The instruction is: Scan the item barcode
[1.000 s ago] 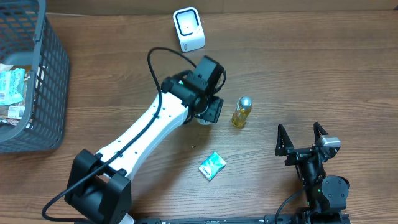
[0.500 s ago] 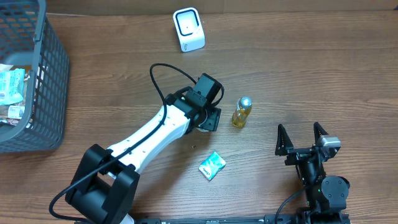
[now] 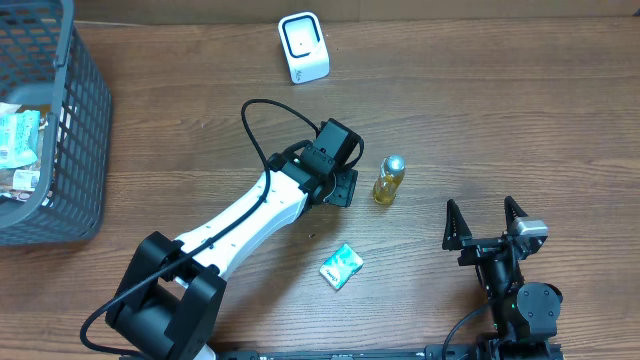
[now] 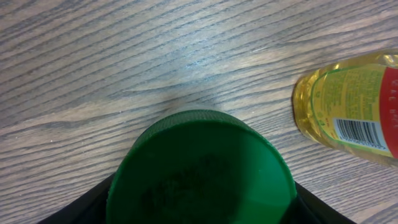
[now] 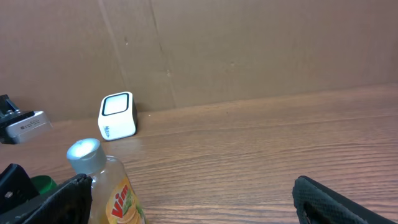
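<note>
The left gripper (image 3: 338,186) hangs low over the brown wooden table (image 3: 500,100), part way open, pinching a round green plastic cap (image 4: 200,174). The right gripper (image 3: 485,222) is spread wide and holds nothing. The small yellow bottle with a silver top (image 3: 388,180) stands just beside the left gripper.

Wood-grain table (image 3: 520,120) w/ plain brown wall (image 5: 249,43) behind.
</note>
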Controlling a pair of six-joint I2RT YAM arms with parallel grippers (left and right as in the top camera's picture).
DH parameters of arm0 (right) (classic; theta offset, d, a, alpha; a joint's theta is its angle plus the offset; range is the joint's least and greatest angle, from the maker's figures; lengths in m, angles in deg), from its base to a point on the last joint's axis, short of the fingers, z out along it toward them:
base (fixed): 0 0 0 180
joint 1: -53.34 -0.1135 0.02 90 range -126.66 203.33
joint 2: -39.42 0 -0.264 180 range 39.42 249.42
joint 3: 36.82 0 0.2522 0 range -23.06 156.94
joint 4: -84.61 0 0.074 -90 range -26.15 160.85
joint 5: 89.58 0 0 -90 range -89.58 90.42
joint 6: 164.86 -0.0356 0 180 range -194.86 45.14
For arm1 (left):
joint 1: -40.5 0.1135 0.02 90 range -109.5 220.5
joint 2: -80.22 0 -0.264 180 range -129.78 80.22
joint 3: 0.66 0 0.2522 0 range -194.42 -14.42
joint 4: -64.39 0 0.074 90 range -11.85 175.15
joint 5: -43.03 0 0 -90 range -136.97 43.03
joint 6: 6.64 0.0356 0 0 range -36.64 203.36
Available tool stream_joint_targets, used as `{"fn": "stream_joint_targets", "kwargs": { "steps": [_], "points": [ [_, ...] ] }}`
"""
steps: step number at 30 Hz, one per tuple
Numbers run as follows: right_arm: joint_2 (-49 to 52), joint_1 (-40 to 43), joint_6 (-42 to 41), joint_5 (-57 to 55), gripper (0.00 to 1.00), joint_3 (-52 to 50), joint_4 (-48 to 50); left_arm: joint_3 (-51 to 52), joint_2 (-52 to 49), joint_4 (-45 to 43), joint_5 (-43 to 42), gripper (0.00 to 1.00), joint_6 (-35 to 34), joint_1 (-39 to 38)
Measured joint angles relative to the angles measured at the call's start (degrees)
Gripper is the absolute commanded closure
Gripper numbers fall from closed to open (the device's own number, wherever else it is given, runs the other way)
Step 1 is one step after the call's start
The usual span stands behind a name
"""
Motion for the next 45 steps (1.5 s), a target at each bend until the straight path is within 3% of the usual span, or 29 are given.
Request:
{"fn": "stream_joint_targets", "kwargs": {
  "steps": [4, 7, 12, 16, 18, 45],
  "points": [
    [0.0, 0.0, 0.0, 0.0, 0.0, 0.0, 0.0, 0.0, -1.0, -0.2, 0.0, 0.57, 0.0, 0.0],
    [0.0, 0.0, 0.0, 0.0, 0.0, 0.0, 0.0, 0.0, -2.3, -0.6, 0.0, 0.43, 0.0, 0.0],
    [0.0, 0.0, 0.0, 0.0, 0.0, 0.0, 0.0, 0.0, -2.5, -1.2, -0.2, 0.38, 0.0, 0.0],
    [0.0, 0.0, 0.0, 0.0, 0.0, 0.0, 0.0, 0.0, -2.5, -1.2, -0.5, 0.48, 0.0, 0.0],
    [0.0, 0.0, 0.0, 0.0, 0.0, 0.0, 0.0, 0.0, -2.5, -1.2, -0.5, 0.49, 0.0, 0.0],
    [0.0, 0.0, 0.0, 0.0, 0.0, 0.0, 0.0, 0.0, -2.5, -1.9, -4.8, 0.45, 0.0, 0.0]
  ]
}}
